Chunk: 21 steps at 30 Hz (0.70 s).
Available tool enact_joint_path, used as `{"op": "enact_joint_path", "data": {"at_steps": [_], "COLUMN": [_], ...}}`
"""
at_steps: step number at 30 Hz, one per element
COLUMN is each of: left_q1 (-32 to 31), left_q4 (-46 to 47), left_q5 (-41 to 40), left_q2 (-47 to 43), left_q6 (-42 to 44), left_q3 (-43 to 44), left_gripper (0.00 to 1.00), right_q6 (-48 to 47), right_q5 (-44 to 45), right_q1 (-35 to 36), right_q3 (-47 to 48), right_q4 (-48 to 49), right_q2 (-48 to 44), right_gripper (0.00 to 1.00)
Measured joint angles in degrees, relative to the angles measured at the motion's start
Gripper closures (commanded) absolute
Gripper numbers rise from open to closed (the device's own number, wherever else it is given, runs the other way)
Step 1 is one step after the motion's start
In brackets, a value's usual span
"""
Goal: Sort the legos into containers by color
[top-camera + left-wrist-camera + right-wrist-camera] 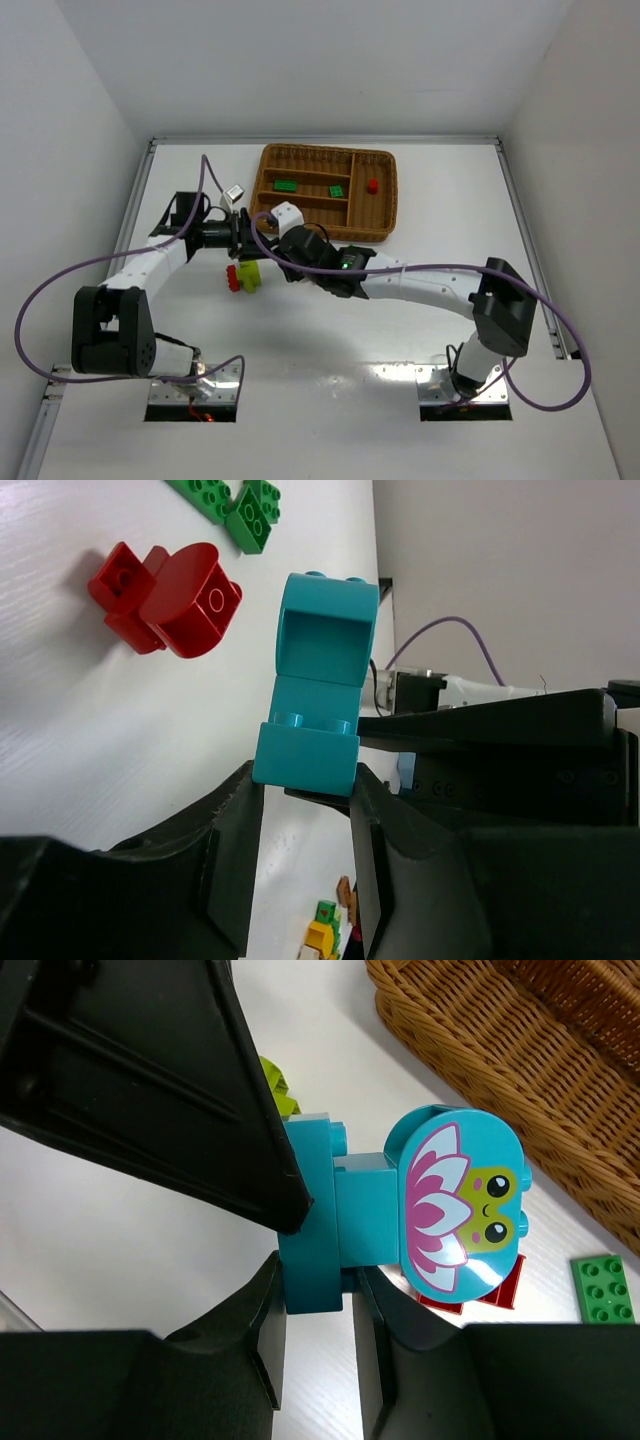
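Note:
A light blue lego stack hangs above the table, held from both sides. My left gripper is shut on its lower brick. My right gripper is shut on a blue brick of the same stack, beside the round piece with the printed frog face. In the top view the two grippers meet just in front of the wicker tray. Red legos and green legos lie on the table. A lime-yellow lego sits by a red one.
The tray's slots hold two green bricks and a red one. My small grey-white left wrist camera is left of the tray. One green brick lies near the tray's wall. Purple cables loop over both arms.

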Motion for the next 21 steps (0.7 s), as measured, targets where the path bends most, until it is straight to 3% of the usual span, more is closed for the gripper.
{"op": "enact_joint_path", "data": {"at_steps": [4,6,8,10,17,19,21], "left_q1": [0.00,0.00,0.00,0.02,1.49,1.70,1.73], "left_q4": [-0.02,-0.02,-0.07,0.13,0.74,1.57,2.60], "left_q5": [-0.33,-0.42,-0.57,-0.85,-0.94,-0.44,0.70], "left_q2": [0.00,0.00,0.00,0.00,0.00,0.00,-0.02], "left_q6": [0.02,0.02,0.00,-0.24,-0.44,-0.44,-0.09], "left_q3": [0.15,0.24,0.44,0.94,2.25,2.36,2.40], "left_gripper": [0.83,0.92,1.00,1.00,1.00,1.00,1.00], "right_q6": [0.11,0.26,0.79,1.09,1.77,3.04,5.35], "right_q5": [-0.42,-0.81,-1.62,-3.10,-7.63,-13.70,-23.43], "right_q1": [-0.26,-0.50,-0.81,-1.11,-4.09,-9.18,-18.82], "right_q3": [0.04,0.09,0.11,0.11,-1.44,-4.02,-6.10], "right_q4": [0.02,0.02,0.02,-0.17,-5.09,-4.85,-3.19], "right_q2": [0.09,0.11,0.09,0.07,-6.97,-12.79,-17.81], "right_gripper": [0.83,0.67,0.35,0.25,0.28,0.28,0.25]}}
